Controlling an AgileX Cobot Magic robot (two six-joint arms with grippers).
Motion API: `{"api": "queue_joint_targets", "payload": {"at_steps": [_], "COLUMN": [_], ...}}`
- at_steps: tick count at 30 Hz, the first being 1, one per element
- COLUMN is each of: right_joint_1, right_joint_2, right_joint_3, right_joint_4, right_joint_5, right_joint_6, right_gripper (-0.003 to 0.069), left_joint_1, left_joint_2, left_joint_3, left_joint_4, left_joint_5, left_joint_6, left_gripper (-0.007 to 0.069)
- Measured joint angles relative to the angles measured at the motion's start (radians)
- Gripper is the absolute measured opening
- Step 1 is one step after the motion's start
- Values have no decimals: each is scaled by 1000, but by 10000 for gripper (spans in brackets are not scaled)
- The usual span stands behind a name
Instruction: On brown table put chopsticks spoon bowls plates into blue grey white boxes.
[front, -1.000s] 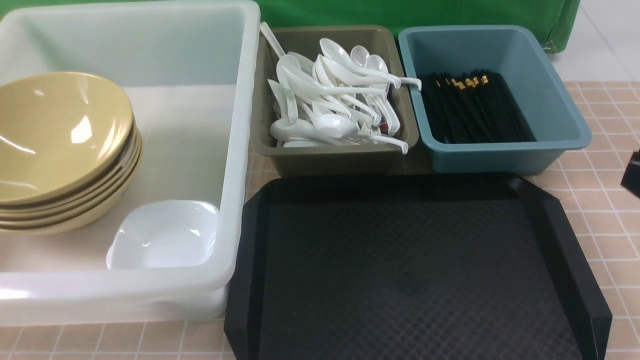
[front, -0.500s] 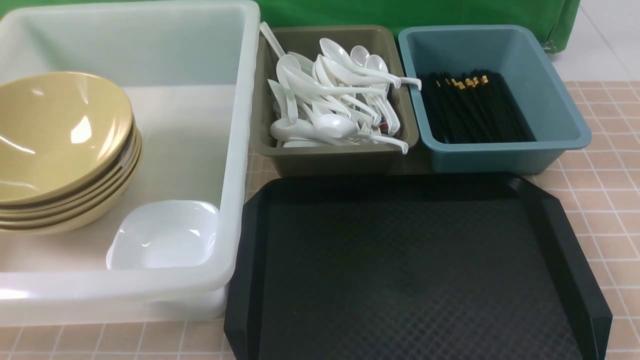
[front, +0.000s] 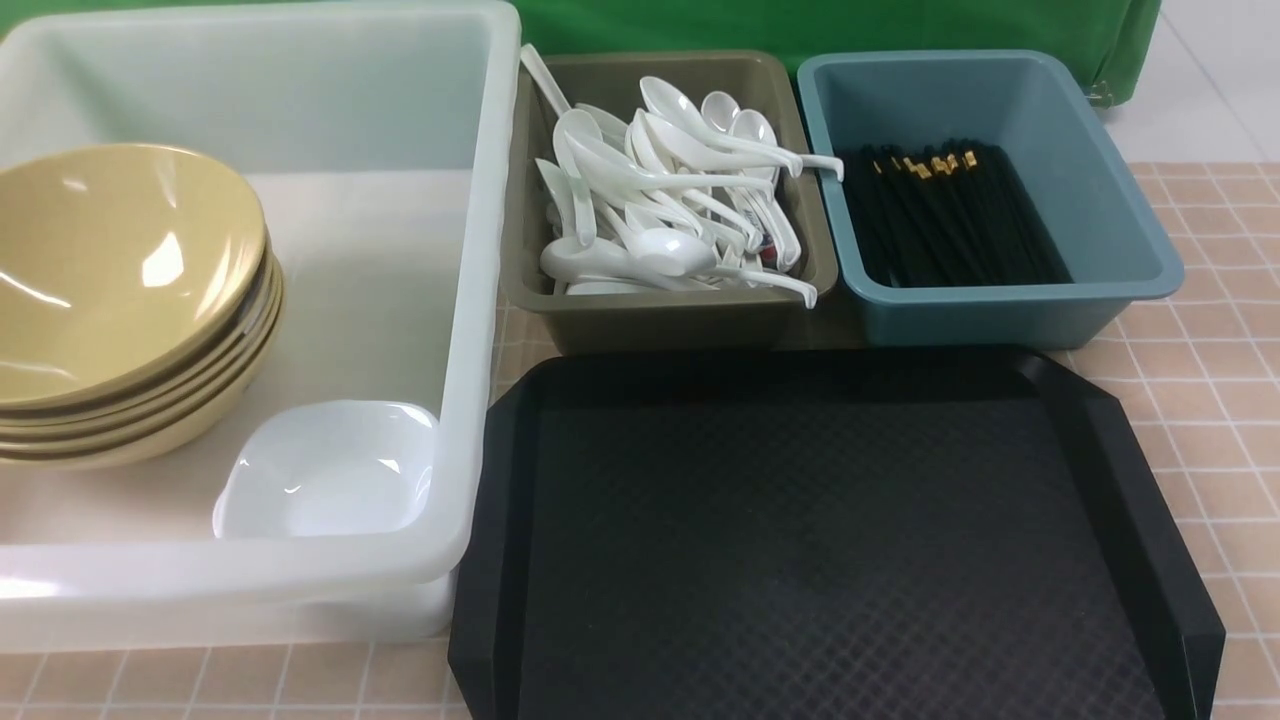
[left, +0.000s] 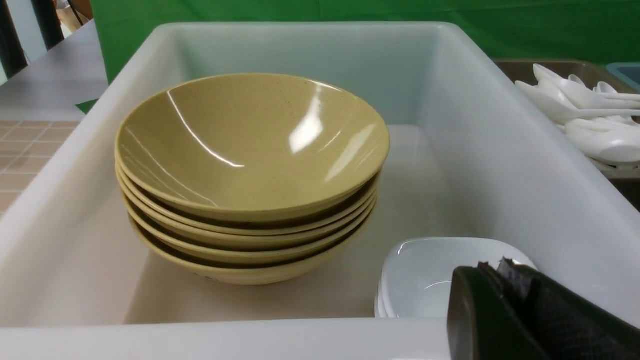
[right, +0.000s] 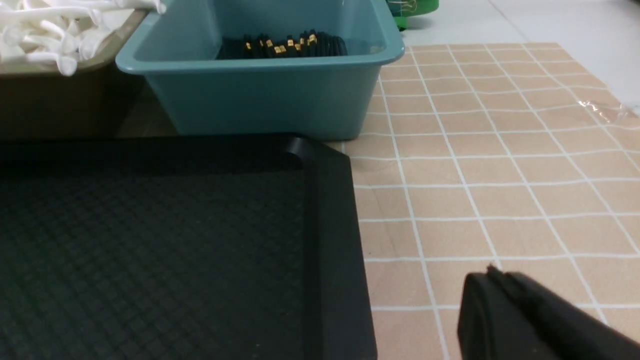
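Only a dark corner of the left fingers (left: 520, 310) and right fingers (right: 525, 320) shows, so I cannot tell how far apart they stand or whether they hold anything. Just past the left ones, plates (left: 435, 280) and stacked bowls (left: 250, 170) sit inside the white tub (front: 470, 300). On the tabletop (right: 475, 175), spoons (front: 660, 200) fill the olive-grey bin (front: 650, 320), chopsticks (front: 950, 220) lie in the blue bin (front: 1000, 310), behind the black tray (front: 820, 540).

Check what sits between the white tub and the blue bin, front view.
The olive-grey bin, piled with white soup spoons, stands between the translucent white tub and the blue-teal bin. The front view shows it plainly.
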Motion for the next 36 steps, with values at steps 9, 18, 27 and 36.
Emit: {"api": "queue_joint_targets", "payload": {"at_steps": [9,18,27,36], "right_joint_1": [0,0,0,0], "right_joint_2": [0,0,0,-1], "right_joint_3": [0,0,0,-1], "right_joint_4": [-1,-2,-2,-2], "right_joint_5": [2,2,3,7], "right_joint_6": [0,0,0,0], "right_gripper": [36,38,44,48], "left_joint_1": [0,0,0,0], "left_joint_2": [0,0,-8,-33], "left_joint_3": [0,0,95,416], "left_joint_4": [0,0,-5,-27], "left_joint_5": [2,7,-122,-506], "left_joint_6": [0,0,10,-67], "left_gripper": [1,1,1,1]}}
